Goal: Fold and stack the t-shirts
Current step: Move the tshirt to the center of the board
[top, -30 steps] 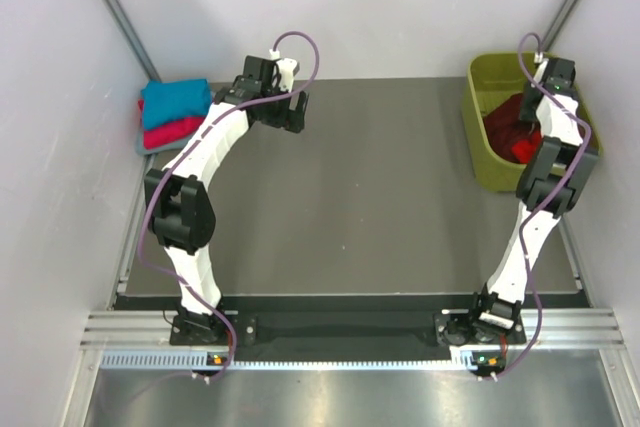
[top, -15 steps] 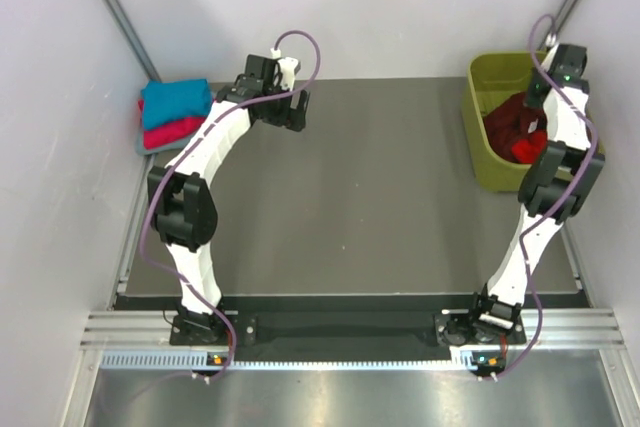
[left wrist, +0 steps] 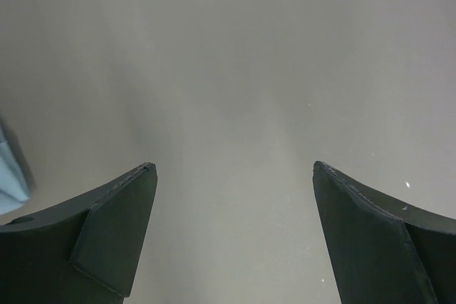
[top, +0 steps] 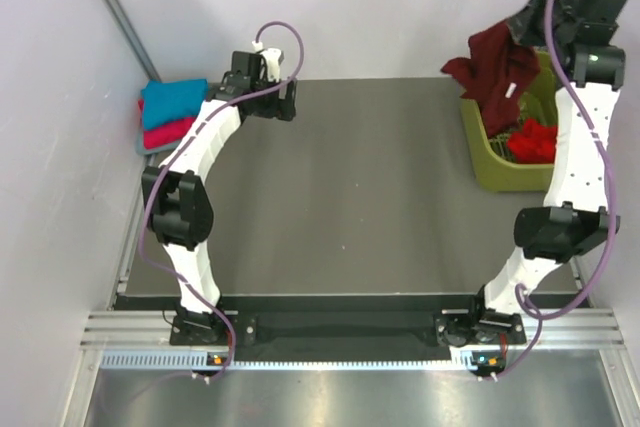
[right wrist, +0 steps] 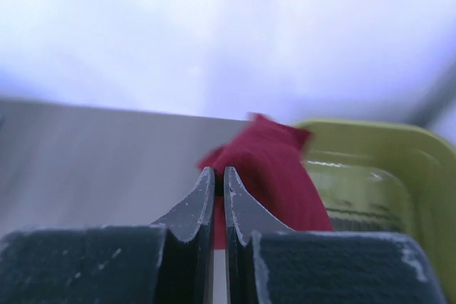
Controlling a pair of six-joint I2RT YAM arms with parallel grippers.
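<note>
While pale walls [top: 400,7] enclose the dark bench [top: 380,197], the right claw [right wrist: 219,176] pinches a maroon t-shirt [top: 495,62]. The left claw [left wrist: 235,169] gapes.

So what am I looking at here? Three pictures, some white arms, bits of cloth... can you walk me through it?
These are two robot arms bolted to the near edge of a table, each ending in a two-finger gripper. The big picture comes from a camera above and behind them. The other two come from small cameras on the wrists, so you see each arm's own fingers up close. The left gripper is open over bare table. The right gripper is shut on a maroon shirt, held up above a green basket in which a red shirt lies. In the far left corner a teal shirt lies folded on a pink-red shirt.
</note>
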